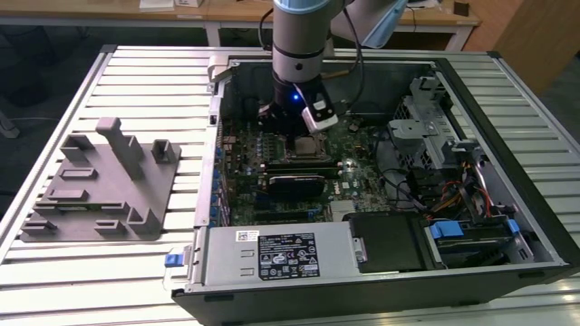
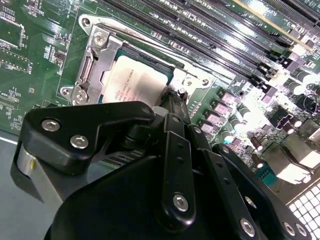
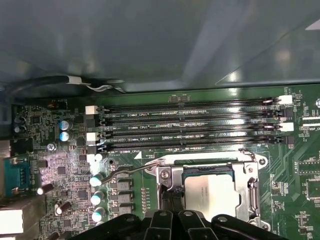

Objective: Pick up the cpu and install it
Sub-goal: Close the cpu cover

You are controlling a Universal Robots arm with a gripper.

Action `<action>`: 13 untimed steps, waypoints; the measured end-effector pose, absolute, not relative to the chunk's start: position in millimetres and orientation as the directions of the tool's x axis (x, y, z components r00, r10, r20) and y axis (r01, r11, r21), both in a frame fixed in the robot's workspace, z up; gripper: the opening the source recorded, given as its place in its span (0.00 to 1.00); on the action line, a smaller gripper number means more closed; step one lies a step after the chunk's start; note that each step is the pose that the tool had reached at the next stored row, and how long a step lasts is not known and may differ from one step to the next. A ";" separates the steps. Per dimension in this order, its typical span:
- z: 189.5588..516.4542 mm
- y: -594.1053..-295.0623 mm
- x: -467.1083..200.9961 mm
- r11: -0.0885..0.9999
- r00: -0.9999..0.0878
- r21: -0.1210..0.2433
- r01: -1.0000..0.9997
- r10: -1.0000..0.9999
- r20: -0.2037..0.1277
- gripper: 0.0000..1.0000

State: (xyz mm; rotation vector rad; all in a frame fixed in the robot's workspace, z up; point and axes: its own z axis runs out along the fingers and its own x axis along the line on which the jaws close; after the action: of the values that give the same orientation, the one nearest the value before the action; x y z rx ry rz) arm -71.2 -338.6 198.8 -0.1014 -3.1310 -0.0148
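cpu (image 2: pixel 136 80) lies in its socket (image 2: pixel 92 55): light, stiff, slick, probably fragile; take it by opposite edges. the end effector (image 2: pixel 172 101) is shut.

I note white lettering between the memory slots (image 3: pixel 190 122), print on the cpu (image 3: pixel 212 192) and the power supply label (image 1: pixel 288 257); only the first clearly legible.
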 end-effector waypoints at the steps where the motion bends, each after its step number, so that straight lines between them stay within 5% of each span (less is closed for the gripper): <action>1: 198.5 -338.6 -71.2 0.998 -0.998 0.009 0.065 0.065 0.009 0.11; 13: 197.7 -338.7 -74.9 0.998 -0.998 0.010 0.065 0.065 0.009 0.11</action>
State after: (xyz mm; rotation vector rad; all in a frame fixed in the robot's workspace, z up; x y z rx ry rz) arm -74.9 -338.7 197.7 -0.1014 -3.1309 -0.0159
